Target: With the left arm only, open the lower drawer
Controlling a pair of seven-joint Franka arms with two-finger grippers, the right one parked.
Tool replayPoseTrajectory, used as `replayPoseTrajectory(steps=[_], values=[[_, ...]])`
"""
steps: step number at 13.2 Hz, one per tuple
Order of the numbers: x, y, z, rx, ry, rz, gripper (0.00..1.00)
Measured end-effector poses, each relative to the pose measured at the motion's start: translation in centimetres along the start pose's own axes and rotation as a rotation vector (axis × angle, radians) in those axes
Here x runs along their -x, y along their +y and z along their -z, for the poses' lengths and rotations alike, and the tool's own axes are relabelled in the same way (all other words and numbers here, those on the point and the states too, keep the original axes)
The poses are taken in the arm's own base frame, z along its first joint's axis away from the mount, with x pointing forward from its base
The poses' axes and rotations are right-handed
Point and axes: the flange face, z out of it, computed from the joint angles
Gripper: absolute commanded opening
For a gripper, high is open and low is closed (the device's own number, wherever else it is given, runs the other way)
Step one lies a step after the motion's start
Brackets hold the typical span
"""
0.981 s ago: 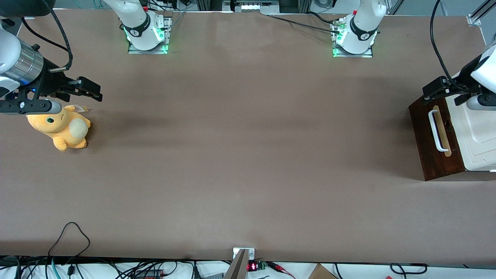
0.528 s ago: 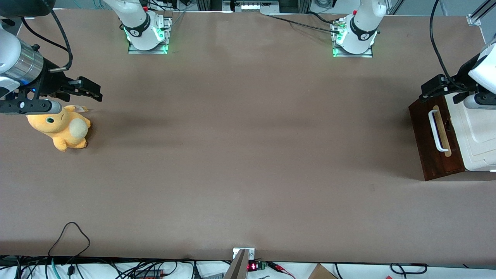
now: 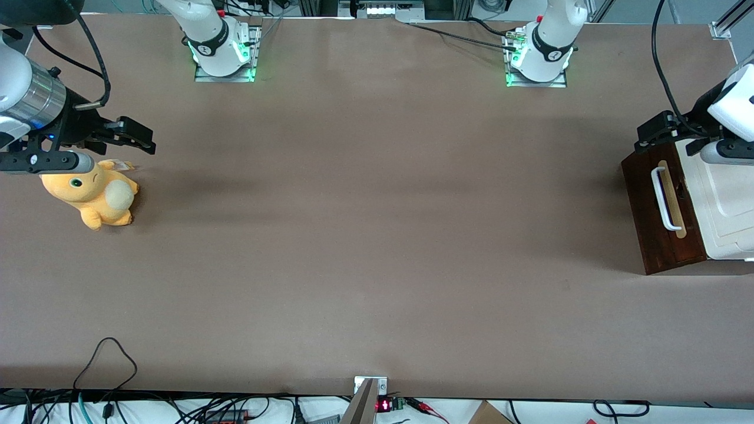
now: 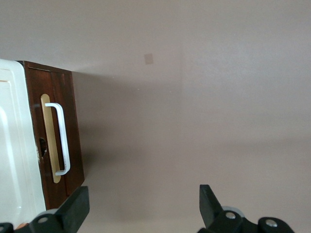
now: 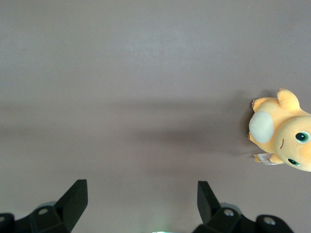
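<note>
Overhead, gripper (image 4: pixel 141 206); one lower drawer (image 3: pixel 652 206).

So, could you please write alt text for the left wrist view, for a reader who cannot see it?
The left arm's black gripper, fingers wide open, hovers over bare brown table, apart from a dark brown wooden drawer front with a white bar handle on a tan strip. A cream-white cabinet top sits above the shut drawer.

Wide brown tabletop (image 3: pixel 377 235), black cables (image 3: pixel 106 377) along its near edge, soft shadows
</note>
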Motion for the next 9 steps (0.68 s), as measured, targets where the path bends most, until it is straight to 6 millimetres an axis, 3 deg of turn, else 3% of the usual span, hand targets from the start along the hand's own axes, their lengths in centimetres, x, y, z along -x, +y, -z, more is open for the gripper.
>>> replayPoseTrajectory(steps=[1, 5, 7, 9], values=[[-0.1, 0.9, -0.3, -0.062, -0.008, -0.009, 1.0], [0.3, 8.7, -3.7, -0.309, -0.053, 0.076, 1.0], [0.9, 11.4, -7.4, -0.443, -0.068, 0.154, 1.0], [1.8, 13.3, -12.5, -0.595, -0.075, 0.218, 1.0]])
